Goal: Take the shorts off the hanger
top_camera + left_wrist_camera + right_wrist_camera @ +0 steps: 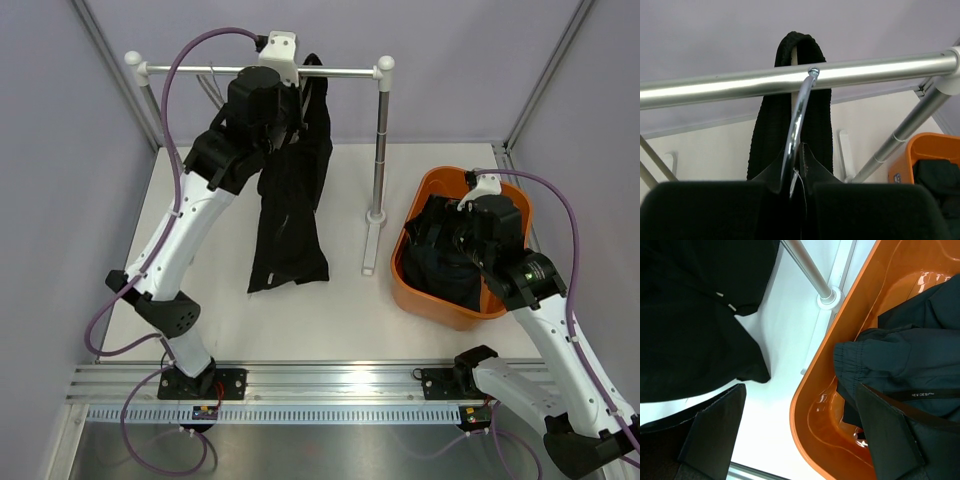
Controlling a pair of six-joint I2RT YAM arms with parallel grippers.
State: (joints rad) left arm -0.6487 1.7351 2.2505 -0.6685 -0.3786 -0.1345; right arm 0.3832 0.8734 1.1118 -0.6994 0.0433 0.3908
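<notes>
Shorts [290, 220]: hanging on hanger [796, 125] lifted off rail [715, 87].
Left jaws: clamped on hanger neck.
Right jaws: wide open above tub [810, 415].

White table [350, 310], walls on three sides. Metal rail [330, 378] along near edge; two arm bases [205, 385] bolted to it, side by side. Clothes rack [380, 150] stands at far side; right post's round foot and flat base bar rest on table near centre. Orange tub [425, 300] sits at right, just beside that base bar. Black shorts [290, 230] hang from hanger in left jaws, lower end spread over table left of centre; contact with surface unclear.
</notes>
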